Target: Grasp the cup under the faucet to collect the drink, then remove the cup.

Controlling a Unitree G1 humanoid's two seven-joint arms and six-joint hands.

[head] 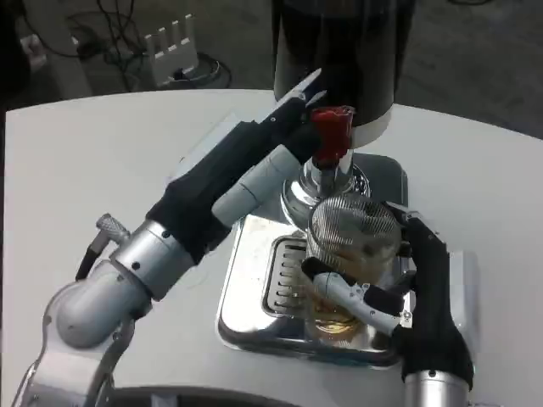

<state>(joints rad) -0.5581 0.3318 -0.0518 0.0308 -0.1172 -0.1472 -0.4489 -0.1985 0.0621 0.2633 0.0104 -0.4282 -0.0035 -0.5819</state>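
A clear ribbed cup (350,246) with amber drink at its bottom stands over the metal drip tray (254,280), below the faucet's red lever (332,131). My right hand (411,292) grips the cup from the right and front, its fingers wrapped round the lower part. My left hand (254,161) reaches from the left to the dispenser (339,51), its fingers stretched beside the red lever; whether they touch it I cannot tell. The chrome spout (327,182) sits just behind the cup's rim.
The black dispenser stands at the table's far edge on a white base. The white table (102,170) spreads left and right of the tray. On the floor beyond lie cables and a white power strip (165,42).
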